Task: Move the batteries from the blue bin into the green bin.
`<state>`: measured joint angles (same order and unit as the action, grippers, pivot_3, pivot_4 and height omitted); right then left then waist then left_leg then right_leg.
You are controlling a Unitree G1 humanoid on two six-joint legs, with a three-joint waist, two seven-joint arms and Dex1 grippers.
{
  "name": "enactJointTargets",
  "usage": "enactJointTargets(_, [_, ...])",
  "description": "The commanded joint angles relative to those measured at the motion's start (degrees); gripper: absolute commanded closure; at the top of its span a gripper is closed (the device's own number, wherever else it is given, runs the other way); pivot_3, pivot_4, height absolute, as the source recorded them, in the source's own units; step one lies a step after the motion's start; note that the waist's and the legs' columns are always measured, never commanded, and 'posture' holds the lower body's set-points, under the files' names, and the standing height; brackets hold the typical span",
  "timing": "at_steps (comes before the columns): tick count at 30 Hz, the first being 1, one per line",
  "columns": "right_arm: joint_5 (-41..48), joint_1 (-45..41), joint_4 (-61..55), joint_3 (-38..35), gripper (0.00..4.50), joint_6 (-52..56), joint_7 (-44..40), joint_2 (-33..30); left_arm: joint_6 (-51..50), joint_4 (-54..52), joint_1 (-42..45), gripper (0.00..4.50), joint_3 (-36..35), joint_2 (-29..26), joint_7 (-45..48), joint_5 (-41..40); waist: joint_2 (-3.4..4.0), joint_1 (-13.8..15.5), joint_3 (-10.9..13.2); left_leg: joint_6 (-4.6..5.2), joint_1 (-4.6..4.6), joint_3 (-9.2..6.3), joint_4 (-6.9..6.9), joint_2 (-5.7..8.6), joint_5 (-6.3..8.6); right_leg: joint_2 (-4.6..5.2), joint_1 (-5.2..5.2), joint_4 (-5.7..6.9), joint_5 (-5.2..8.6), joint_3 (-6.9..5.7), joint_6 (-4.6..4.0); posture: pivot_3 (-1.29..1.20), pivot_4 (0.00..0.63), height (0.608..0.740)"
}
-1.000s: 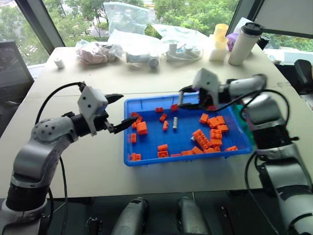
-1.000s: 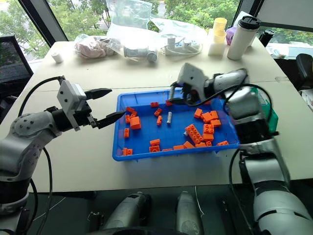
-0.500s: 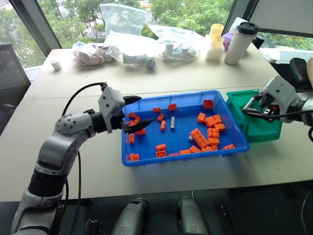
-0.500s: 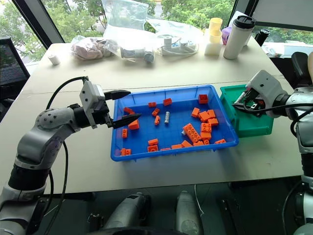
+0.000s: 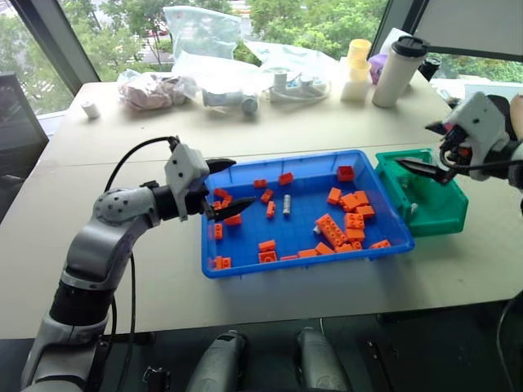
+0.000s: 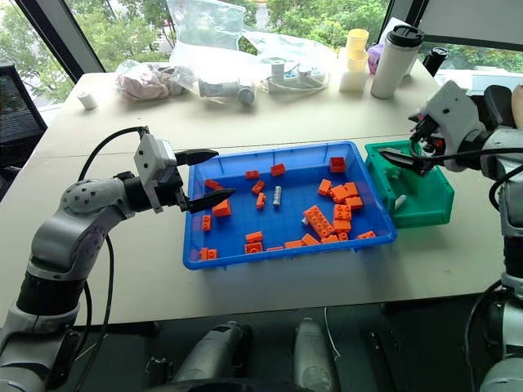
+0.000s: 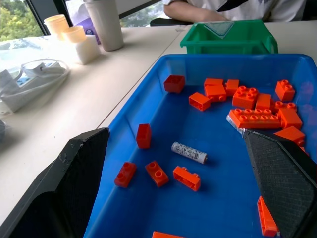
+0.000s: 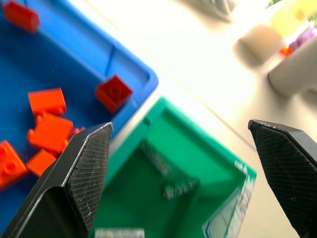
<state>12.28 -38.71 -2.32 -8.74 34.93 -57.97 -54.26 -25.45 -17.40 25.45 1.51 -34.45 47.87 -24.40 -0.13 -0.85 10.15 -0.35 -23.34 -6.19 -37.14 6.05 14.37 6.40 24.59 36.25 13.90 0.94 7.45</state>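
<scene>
1. One battery (image 5: 287, 207) lies loose on the floor of the blue bin (image 5: 245, 265), a little toward twelve o'clock of the bin's middle; in the left wrist view it shows as a silver cylinder (image 7: 189, 152) resting flat among the bricks.
2. Another battery (image 5: 319, 229) seems to peek out at the nine o'clock end of the long orange brick near the bin's five o'clock part, half hidden.
3. More batteries (image 8: 179, 189) lie on the floor of the green bin (image 5: 452, 214); one (image 6: 400, 201) rests against its wall nearest the blue bin.
4. The green bin sits at three o'clock of the blue bin, just beside it, their walls close or touching.
5. Orange bricks (image 5: 351, 201) are scattered over the blue bin, thickest toward its three o'clock end.
6. The right gripper (image 5: 432, 149) hovers above the green bin with its fingers wide apart and nothing between them.
7. The left gripper (image 5: 222, 185) hangs over the nine o'clock edge of the blue bin, fingers apart, holding nothing, pointing toward three o'clock.
8. The table (image 5: 131, 278) carries plastic bags (image 5: 212, 49), a white tumbler with a dark lid (image 5: 398, 71) and yellow cups (image 5: 357, 57) along its twelve o'clock side.
9. A person's arm (image 7: 208, 10) shows beyond the green bin in the left wrist view.
</scene>
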Motion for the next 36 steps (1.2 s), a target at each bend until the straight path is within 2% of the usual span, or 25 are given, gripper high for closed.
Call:
enactJointTargets(1, [5.4, -1.63, -6.6, 4.97, 0.01, 3.11, -2.6, 3.97, 0.53, -1.77, 0.52, 0.0, -0.9, -0.2, -0.21, -0.19, -0.04, 0.17, -0.01, 0.0, 0.0, -0.03, -0.01, 0.0, 0.0, -0.01, -0.03, -0.01, 0.0, -0.03, 0.0, 0.0, 0.15, 0.74])
enactJointTargets(6, [2.66, -1.91, -3.39, 15.77, 0.01, -0.39, -4.11, 10.16, 0.06, -2.48, 0.55, 0.0, -1.43, -0.52, -0.74, -0.22, -0.06, 0.84, -0.01, 0.04, -0.04, -0.04, -0.11, 0.14, 0.02, 0.08, -0.07, -0.03, 0.0, -0.05, 0.01, 0.0, 0.15, 0.74])
enactJointTargets(9, [-1.54, -3.53, 4.55, 22.23, 0.01, -5.96, -6.17, 12.76, -0.75, -3.98, -0.3, 0.0, -2.32, -1.2, -1.46, -0.47, -0.06, 0.87, -0.01, 0.04, -0.04, -0.04, -0.11, 0.14, 0.02, 0.06, -0.06, -0.03, 0.0, -0.05, 0.01, 0.0, 0.15, 0.74])
enactJointTargets(12, [-2.83, -5.54, 10.88, 25.3, 0.01, -8.76, -8.79, 15.34, -1.49, -5.17, -1.07, 0.0, -2.99, -1.74, -2.0, -0.77, -0.06, 0.72, -0.01, 0.03, -0.03, -0.03, -0.1, 0.13, 0.02, 0.05, -0.04, -0.02, 0.0, -0.05, 0.01, 0.0, 0.15, 0.74])
enactJointTargets(21, [-7.93, -11.29, 30.26, 28.37, 0.01, -17.89, -10.59, 23.15, -3.43, -8.33, -3.03, 0.0, -4.45, -2.47, -3.72, -1.03, -0.06, -0.03, -0.01, -0.01, -0.02, -0.06, -0.05, 0.07, 0.0, -0.03, 0.01, 0.0, 0.0, -0.05, 0.01, 0.0, 0.15, 0.74])
enactJointTargets(33, [-11.93, -14.48, 40.53, 27.92, 0.01, -24.61, -11.66, 27.1, -4.52, -9.96, -4.3, 0.0, -5.17, -2.95, -4.9, -1.18, -0.06, 0.02, -0.01, -0.02, -0.02, -0.06, -0.06, 0.09, -0.01, -0.03, 0.01, 0.0, 0.0, -0.04, 0.01, 0.0, 0.15, 0.74])
enactJointTargets(36, [-12.61, -14.11, 40.53, 28.03, 0.85, -25.26, -11.89, 26.8, -4.58, -10.15, -4.43, 0.0, -5.24, -3.02, -5.01, -1.27, -0.06, -0.04, -0.01, -0.02, -0.02, -0.06, -0.06, 0.08, -0.01, -0.03, 0.01, 0.0, 0.0, -0.04, 0.01, 0.0, 0.15, 0.74])
